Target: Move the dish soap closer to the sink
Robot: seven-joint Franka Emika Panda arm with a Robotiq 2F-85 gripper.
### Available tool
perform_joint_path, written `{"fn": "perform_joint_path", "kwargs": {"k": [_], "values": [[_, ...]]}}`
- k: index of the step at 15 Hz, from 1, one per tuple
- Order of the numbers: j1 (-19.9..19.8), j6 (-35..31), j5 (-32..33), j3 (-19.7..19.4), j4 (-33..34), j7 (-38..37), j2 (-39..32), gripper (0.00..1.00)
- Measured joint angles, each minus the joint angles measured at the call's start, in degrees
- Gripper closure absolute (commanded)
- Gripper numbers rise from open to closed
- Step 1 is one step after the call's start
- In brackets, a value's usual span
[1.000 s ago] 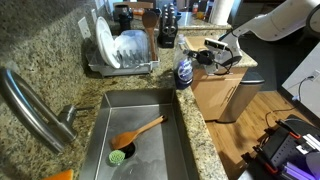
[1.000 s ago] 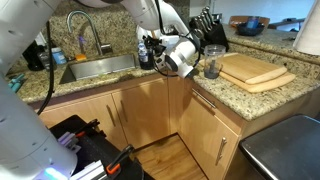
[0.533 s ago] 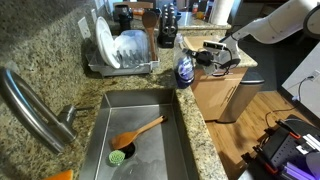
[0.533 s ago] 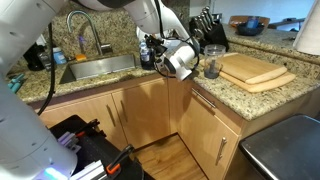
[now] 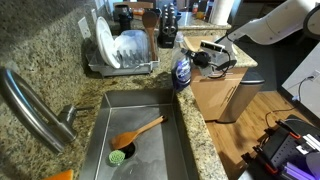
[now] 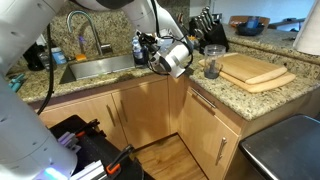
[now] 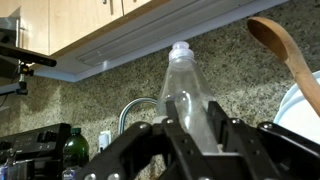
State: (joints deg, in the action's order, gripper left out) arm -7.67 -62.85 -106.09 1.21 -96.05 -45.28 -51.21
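1. Vs 1 s ago: gripper (image 6: 162,57) w/ soap (image 5: 182,68) sits further left in frame, nearer sink.
2. Gripper clamped on soap. Wrist view: fingers (image 7: 150,140) either side of bottle, centre frame.
3. Soap upright, frame centre, over counter (image 5: 197,130) strip just right of sink. Touching counter or lifted: can't tell.
4. Look: dark blue liquid low, clear top, small pale cap.

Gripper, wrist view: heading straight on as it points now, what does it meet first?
The dish soap: it stands dead ahead of the gripper, centred in the wrist view. Whether there is any gap between them is unclear.
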Motion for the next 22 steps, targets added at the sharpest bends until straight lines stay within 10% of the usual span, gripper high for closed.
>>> {"fn": "perform_joint_path", "kwargs": {"k": [6,7,10,11,16,17,22], "values": [[-0.4,-0.3,-4.1,0.3,0.0,0.7,-3.0,0.89],[-0.5,-0.3,-5.2,0.4,0.1,0.9,-3.7,0.64],[-1.0,-0.1,-7.0,0.9,0.3,1.4,-4.6,0.64],[-1.1,-0.1,-7.0,0.9,0.4,1.4,-4.6,0.89],[-1.1,-0.1,-6.8,0.9,0.6,2.4,-4.7,0.89],[-1.1,-0.1,-6.8,0.9,0.6,2.8,-4.7,0.64],[-1.1,-0.1,-6.8,1.0,0.6,2.9,-4.7,0.64]]}}
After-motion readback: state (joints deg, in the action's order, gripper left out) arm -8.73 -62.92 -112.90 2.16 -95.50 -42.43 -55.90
